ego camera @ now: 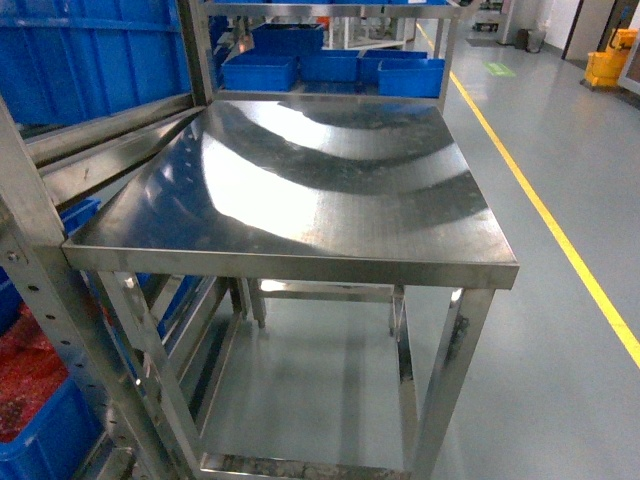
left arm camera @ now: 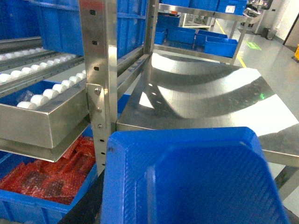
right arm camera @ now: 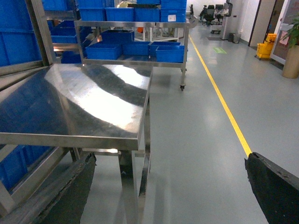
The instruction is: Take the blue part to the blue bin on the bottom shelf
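A factory aisle with a grey floor and a yellow floor line [ego camera: 560, 240] is framing a bare stainless-steel table [ego camera: 330, 190], with a roller rack [left arm camera: 46, 88] standing at its left. The blue part is showing in the left wrist view, so the search step is judged to be done. The blue part [left arm camera: 187, 182] is filling the foreground of the left wrist view, tilted, just beside the table edge; the left gripper is gripping it. The right gripper [right arm camera: 168, 186] is hanging wide open and empty, its dark fingers [right arm camera: 70, 191] flanking the floor. The next move is calling for taking the part to the blue bin on the bottom shelf.
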### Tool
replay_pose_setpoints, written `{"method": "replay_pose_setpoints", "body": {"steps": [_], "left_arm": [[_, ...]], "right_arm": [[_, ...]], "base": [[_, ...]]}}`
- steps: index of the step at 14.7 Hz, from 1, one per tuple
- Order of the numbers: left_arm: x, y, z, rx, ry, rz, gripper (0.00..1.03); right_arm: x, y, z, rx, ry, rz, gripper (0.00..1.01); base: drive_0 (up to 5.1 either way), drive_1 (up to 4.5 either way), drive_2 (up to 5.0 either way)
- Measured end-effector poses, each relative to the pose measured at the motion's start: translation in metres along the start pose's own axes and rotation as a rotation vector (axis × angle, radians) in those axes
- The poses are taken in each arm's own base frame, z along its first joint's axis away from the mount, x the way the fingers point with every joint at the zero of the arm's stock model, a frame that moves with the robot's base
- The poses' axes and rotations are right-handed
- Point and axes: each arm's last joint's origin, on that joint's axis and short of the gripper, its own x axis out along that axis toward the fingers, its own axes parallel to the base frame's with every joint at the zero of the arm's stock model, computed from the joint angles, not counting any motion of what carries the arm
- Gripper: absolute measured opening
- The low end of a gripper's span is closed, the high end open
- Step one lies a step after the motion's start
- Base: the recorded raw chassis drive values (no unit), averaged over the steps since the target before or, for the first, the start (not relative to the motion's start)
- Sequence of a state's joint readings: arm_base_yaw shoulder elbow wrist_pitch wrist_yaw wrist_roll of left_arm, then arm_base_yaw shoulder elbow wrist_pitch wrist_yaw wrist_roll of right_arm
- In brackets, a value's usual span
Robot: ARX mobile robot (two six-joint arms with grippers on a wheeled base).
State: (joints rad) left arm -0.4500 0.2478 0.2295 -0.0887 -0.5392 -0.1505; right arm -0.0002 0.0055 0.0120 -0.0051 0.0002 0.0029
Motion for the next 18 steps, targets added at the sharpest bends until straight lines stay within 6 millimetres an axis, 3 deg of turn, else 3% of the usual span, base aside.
{"method": "replay_pose_setpoints", "body": {"steps": [9, 18], "left_arm": [[0.0001, 0.0000, -0.0001, 0.001, 0.001, 0.000, 0.43], [0.0000, 0.0000, -0.0001, 0.001, 0.001, 0.000, 0.43]], "right_arm": [[0.0000, 0.0000, 0.0001, 0.000, -0.001, 0.000, 0.98], [0.0000, 0.0000, 0.0000, 0.000, 0.000, 0.000, 0.98]], "base": [[-4.1, 0.75, 3.4], [-4.9, 2.50, 2.5]]}}
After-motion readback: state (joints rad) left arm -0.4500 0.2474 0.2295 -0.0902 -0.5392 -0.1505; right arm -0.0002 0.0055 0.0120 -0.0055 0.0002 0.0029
